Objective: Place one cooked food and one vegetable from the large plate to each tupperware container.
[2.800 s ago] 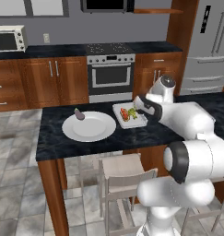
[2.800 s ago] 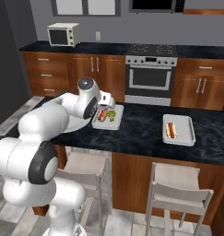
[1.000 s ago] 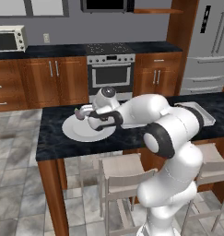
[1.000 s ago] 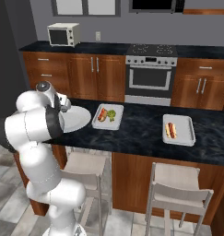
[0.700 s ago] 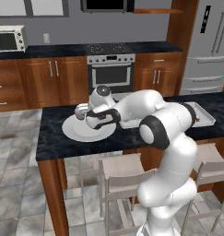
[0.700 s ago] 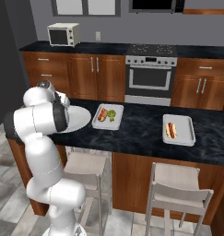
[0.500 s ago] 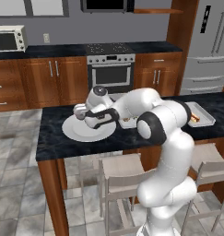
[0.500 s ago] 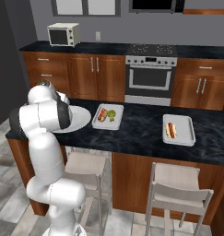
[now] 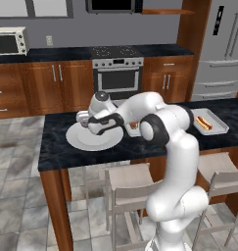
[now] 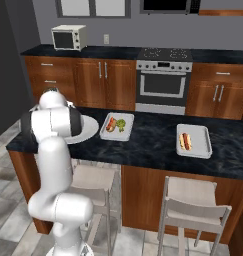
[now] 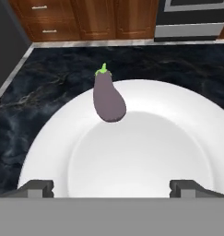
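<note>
A: Gripper (image 11: 111, 185) is over the near part of the large plate (image 11: 178, 138), fingers (image 11: 37, 186) wide apart, nothing between them.

B: Target?

A: Eggplant (image 11: 108, 97) on the plate's far rim, stem pointing away. Nothing else left on the plate.

B: How should it go in?

A: My read: move forward, centre over the fat end, turn the fingers across the short width, then come down. It's round and will likely roll if only one finger touches it.

B: Where does it go after that?

A: Right tray (image 10: 193, 140) has only a hot dog (image 10: 183, 141), so probably there. Left tray (image 10: 117, 125), just right of the plate, already has a cooked item and something green.

B: Anything unclear?

A: From the base cameras the arm blocks the eggplant and part of the plate (image 9: 93, 141). Left tray contents are small but identifiable. Right tray (image 9: 211, 122) is well away from the plate on the counter (image 9: 57, 147).
</note>
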Controlling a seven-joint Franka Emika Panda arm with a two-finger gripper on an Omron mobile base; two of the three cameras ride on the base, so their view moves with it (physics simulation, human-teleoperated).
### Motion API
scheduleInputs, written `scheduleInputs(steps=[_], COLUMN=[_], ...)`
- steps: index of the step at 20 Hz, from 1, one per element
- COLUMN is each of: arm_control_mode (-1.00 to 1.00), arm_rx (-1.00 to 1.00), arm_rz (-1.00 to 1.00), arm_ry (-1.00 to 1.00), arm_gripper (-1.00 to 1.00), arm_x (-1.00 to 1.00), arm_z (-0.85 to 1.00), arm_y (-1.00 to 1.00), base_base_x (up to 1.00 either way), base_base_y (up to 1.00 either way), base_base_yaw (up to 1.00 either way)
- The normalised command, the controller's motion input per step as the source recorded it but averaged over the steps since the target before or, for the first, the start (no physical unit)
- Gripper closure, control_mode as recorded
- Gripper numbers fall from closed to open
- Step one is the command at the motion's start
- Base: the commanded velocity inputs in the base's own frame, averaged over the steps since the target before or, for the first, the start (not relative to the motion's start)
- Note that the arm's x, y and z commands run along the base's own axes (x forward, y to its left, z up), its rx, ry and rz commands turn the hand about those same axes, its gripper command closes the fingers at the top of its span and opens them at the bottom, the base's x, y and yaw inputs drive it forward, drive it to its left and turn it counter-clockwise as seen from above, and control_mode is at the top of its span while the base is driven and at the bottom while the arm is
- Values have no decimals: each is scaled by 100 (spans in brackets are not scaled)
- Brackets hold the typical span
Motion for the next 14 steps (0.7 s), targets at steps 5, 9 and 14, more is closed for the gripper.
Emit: scheduleInputs(steps=[5,9,14], arm_control_mode=[-100,-100,-100], arm_rx=[0,0,0], arm_rz=[0,1,1], arm_ry=[2,5,3], arm_gripper=[-100,-100,-100], arm_x=[38,43,29], arm_z=[-15,-24,-21], arm_y=[3,11,17], base_base_x=[0,0,0], base_base_y=[0,0,0], base_base_yaw=[0,0,0])
